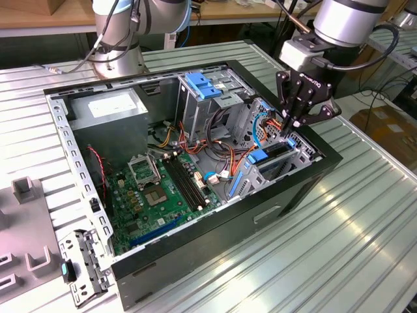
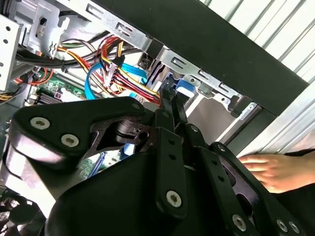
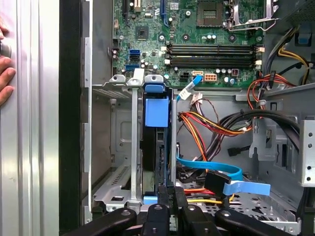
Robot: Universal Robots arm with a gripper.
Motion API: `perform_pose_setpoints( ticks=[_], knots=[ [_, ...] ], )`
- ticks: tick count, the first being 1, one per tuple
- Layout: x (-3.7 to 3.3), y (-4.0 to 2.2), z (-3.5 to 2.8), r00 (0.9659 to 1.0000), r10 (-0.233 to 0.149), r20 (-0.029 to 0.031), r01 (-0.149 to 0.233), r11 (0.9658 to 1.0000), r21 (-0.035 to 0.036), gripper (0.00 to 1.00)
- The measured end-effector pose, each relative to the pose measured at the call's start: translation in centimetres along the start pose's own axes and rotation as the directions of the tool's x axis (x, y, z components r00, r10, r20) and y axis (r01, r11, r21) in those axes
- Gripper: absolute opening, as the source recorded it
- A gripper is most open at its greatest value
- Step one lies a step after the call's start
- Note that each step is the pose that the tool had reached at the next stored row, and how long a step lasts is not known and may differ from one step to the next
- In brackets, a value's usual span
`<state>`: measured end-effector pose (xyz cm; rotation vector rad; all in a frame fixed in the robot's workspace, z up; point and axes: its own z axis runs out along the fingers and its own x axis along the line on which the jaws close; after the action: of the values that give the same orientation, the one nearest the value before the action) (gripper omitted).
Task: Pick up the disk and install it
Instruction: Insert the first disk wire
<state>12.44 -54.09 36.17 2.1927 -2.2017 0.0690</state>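
Disk seated edge-on in the drive bay, pincer directly above it.

Gripper point(image 1: 291, 125) hangs over the front corner of the open computer case point(image 1: 287, 195); its fingers are drawn close together, pinching the upper edge of the disk point(image 3: 160, 147), which stands in the metal bay slot below them. Blue SATA cable point(image 3: 216, 172) lies beside the pincer; a person's hand point(image 2: 275, 169) rests outside the case wall.

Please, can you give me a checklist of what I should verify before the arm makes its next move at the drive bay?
1. Tool above the drive bay: ok.
2. Disk standing on edge inside the bay: ok.
3. Disk fully seated: cannot tell.
4. Tool's hold on the disk: cannot tell.
5. Blue flat cable beside the bay, not across it: ok.
6. Person's hand away from the case: not ok, it is close beside it.
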Motion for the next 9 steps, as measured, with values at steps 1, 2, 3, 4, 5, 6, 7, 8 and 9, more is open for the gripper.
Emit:
perform_pose_setpoints(
  ticks=[1,2,3,4,5,6,7,8,9],
  knots=[
    [-0.01,0.06,0.15,1.0000,0.009,0.0002,-0.009,1.0000,-0.0005,0.16],
    [-0.01,0.08,0.28,0.9999,0.016,0.0000,-0.016,0.9999,-0.0009,0.16],
    [-0.02,0.09,0.41,0.9997,0.026,-0.0002,-0.026,0.9997,-0.0015,0.16],
    [-0.03,0.10,0.54,0.9993,0.037,-0.0003,-0.037,0.9993,-0.0020,0.16],
    [-0.03,0.10,0.60,0.9992,0.039,-0.0004,-0.039,0.9992,-0.0021,0.16],
    [-0.03,0.12,0.61,0.9992,0.039,-0.0006,-0.039,0.9992,-0.0021,0.16],
    [0.01,0.23,0.66,0.9994,0.036,-0.0004,-0.036,0.9993,-0.0021,0.16],
    [0.14,0.31,0.72,0.9996,0.027,-0.0001,-0.027,0.9996,-0.0015,0.16],
    [0.26,0.42,0.77,0.9999,0.016,-0.0001,-0.016,0.9999,-0.0009,0.16]
  ],
)
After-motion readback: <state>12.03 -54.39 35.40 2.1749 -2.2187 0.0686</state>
